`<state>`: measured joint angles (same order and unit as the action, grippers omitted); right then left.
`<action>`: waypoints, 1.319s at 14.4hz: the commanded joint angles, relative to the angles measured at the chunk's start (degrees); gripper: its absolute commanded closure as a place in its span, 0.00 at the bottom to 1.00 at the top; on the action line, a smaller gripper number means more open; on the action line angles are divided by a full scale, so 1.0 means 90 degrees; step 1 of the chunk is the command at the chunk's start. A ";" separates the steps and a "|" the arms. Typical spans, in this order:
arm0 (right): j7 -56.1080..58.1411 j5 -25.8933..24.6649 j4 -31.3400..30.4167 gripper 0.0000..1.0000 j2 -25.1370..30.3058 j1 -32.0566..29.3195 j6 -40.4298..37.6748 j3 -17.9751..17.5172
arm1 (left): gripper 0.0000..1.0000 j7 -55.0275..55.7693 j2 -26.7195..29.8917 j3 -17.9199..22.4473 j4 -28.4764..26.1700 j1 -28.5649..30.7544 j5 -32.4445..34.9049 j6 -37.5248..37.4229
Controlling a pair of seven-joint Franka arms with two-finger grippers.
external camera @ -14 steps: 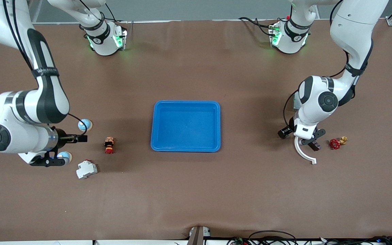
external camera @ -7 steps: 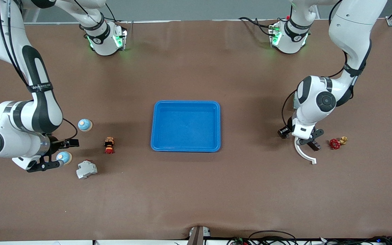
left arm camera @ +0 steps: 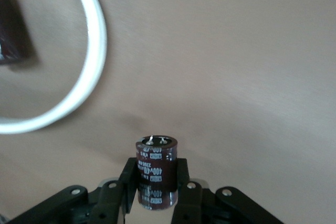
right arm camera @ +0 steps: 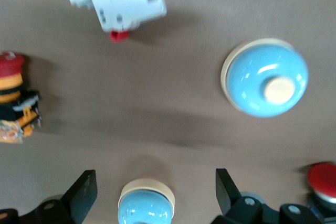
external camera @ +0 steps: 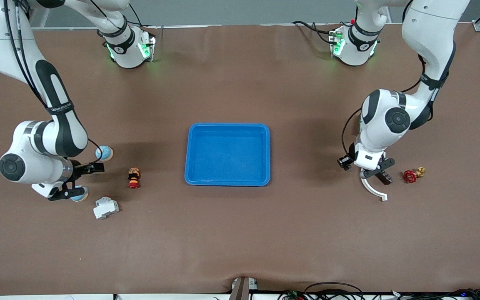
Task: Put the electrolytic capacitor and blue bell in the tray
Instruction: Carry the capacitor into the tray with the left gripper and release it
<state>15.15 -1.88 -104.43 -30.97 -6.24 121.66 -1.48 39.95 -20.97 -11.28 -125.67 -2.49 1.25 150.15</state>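
The electrolytic capacitor (left arm camera: 156, 156), a dark brown cylinder with white print, stands upright between the fingers of my left gripper (left arm camera: 156, 178), which is shut on it. In the front view the left gripper (external camera: 376, 171) hangs over the table at the left arm's end and hides it. The blue tray (external camera: 227, 127) sits mid-table with nothing in it. My right gripper (right arm camera: 155, 195) is open above a blue bell (right arm camera: 146, 208), whose dome shows between the fingers without touching them. In the front view the right gripper (external camera: 82, 181) hovers beside this blue bell (external camera: 103, 153).
A second blue bell (external camera: 83, 195) (right arm camera: 265, 80), a white breaker (external camera: 106, 207), a red-capped push button (external camera: 133, 178) and a red knob (right arm camera: 323, 179) lie near the right gripper. By the left gripper lie a white curved piece (external camera: 372, 189), another dark cylinder (external camera: 386, 178) and a red valve (external camera: 410, 176).
The left gripper has closed on the capacitor. The right arm drifted toward the front camera and then back toward the tray, staying open over the bells.
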 commanded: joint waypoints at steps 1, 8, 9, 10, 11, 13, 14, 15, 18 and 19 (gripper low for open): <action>0.0055 -0.0074 -0.0651 0.00 0.0530 -0.0126 0.0105 -0.0070 | 1.00 0.0695 0.0133 -0.0260 0.0115 -0.0210 -0.0012 -0.0218; 0.0065 -0.0084 -0.1511 0.00 0.0882 -0.0214 0.0817 -0.0070 | 1.00 0.3136 0.0065 -0.0290 0.0632 -0.1762 -0.0002 -0.0238; 0.0065 -0.0084 -0.1647 0.00 0.0892 -0.0224 0.0973 -0.0070 | 1.00 0.3458 0.0045 -0.0290 0.0730 -0.1957 -0.0002 -0.0247; 0.0065 -0.0084 -0.1784 0.00 0.0921 -0.0224 0.1139 -0.0070 | 1.00 0.3751 0.0026 -0.0290 0.0847 -0.2153 -0.0002 -0.0344; 0.0065 -0.0075 -0.1882 0.00 0.0931 -0.0214 0.1276 -0.0070 | 1.00 0.4083 -0.0071 -0.0280 0.1002 -0.2406 -0.0002 -0.0480; 0.0065 -0.0074 -0.2067 0.00 0.0950 -0.0214 0.1500 -0.0079 | 1.00 0.4728 -0.0228 -0.0261 0.1276 -0.2856 -0.0002 -0.0657; 0.0065 -0.0074 -0.2146 0.00 0.0950 -0.0214 0.1618 -0.0070 | 1.00 0.4924 -0.0277 -0.0261 0.1393 -0.2974 -0.0002 -0.0696; 0.0065 -0.0084 -0.2224 0.00 0.0941 -0.0214 0.1773 -0.0070 | 1.00 0.5032 -0.0306 -0.0270 0.1414 -0.3043 -0.0002 -0.0706; 0.0065 -0.0075 -0.2400 0.00 0.0931 -0.0214 0.1971 -0.0070 | 1.00 0.5325 -0.0569 -0.0261 0.1443 -0.3326 -0.0002 -0.0697; 0.0065 -0.0074 -0.2468 0.00 0.0931 -0.0214 0.1990 -0.0070 | 1.00 0.5423 -0.0657 -0.0261 0.1482 -0.3384 0.0037 -0.0697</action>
<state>15.16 -2.14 -123.86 -24.68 -7.17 138.73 -1.45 86.77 -24.62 -14.11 -114.33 -31.65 1.25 144.80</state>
